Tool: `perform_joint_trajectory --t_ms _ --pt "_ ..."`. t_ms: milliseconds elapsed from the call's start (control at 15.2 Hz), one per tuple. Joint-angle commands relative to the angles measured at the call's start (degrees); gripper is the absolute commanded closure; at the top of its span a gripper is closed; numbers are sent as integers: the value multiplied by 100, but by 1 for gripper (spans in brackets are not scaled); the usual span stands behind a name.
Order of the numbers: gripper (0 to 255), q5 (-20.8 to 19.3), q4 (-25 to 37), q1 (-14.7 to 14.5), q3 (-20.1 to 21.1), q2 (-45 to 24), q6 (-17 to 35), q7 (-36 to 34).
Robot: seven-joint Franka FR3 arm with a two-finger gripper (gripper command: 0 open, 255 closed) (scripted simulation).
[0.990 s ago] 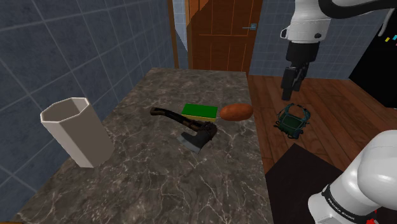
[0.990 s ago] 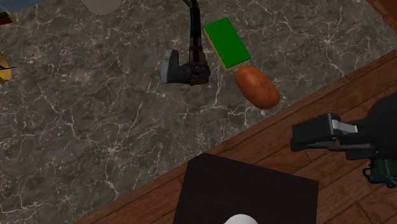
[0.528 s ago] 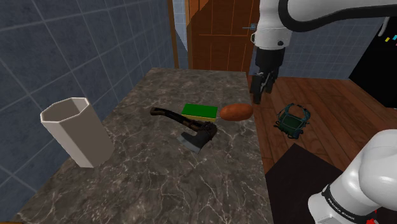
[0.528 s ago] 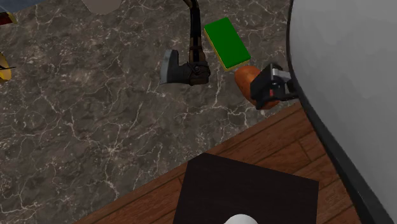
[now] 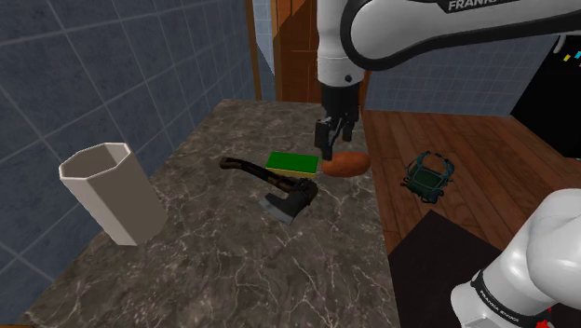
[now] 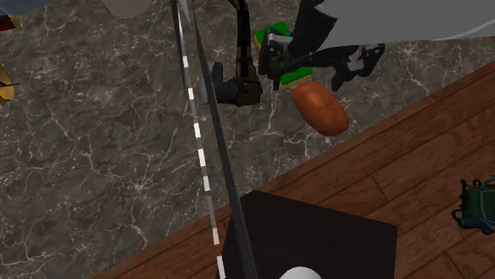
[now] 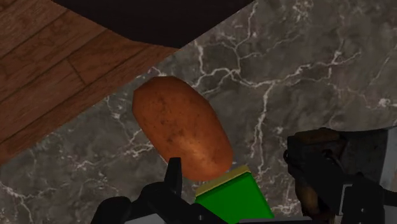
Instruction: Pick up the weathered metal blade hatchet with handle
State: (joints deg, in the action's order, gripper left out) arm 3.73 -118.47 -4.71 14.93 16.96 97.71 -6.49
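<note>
The hatchet [image 5: 284,198] lies flat near the middle of the dark marble counter [image 5: 233,270]. Its head is dark and brownish with a grey cutting edge, and its thin dark handle runs from the head toward the shoulder view's upper left. Nothing holds it.

Just beside the handle, on the shoulder view's right, lies a green sponge [image 5: 292,163] with a yellow underside. Just beside the sponge, close to the counter's edge, lies a brown potato [image 5: 346,165].

The gripper [image 5: 326,147] hangs above the counter and points down, over the end of the sponge that is next to the potato. In the wrist view its two black fingers [image 7: 172,181] stand well apart and clasp nothing. The green sponge shows between them, the potato lies beyond the sponge, and the hatchet's head is at the side near the other finger.

A white eight-sided container [image 5: 112,191] stands upright on the counter at the shoulder view's left, well apart from the hatchet. On the wooden floor [image 5: 466,140] beside the counter sits a small dark green basket [image 5: 428,174]. Behind the counter are a blue tiled wall [image 5: 93,75] and a brown wooden door [image 5: 326,47].
</note>
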Motion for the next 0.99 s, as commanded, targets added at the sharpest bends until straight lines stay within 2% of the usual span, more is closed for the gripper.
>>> perform_joint_trajectory --t_ms 0,396,726,924 --pt "0 -137 319 -41 166 -387 100 -171" --pt "0 -750 1437 -258 613 -1648 242 -774" --pt "0 -1431 2622 -613 841 -2810 112 -1253" --pt "0 -1483 2563 -648 832 -2895 246 -1298"
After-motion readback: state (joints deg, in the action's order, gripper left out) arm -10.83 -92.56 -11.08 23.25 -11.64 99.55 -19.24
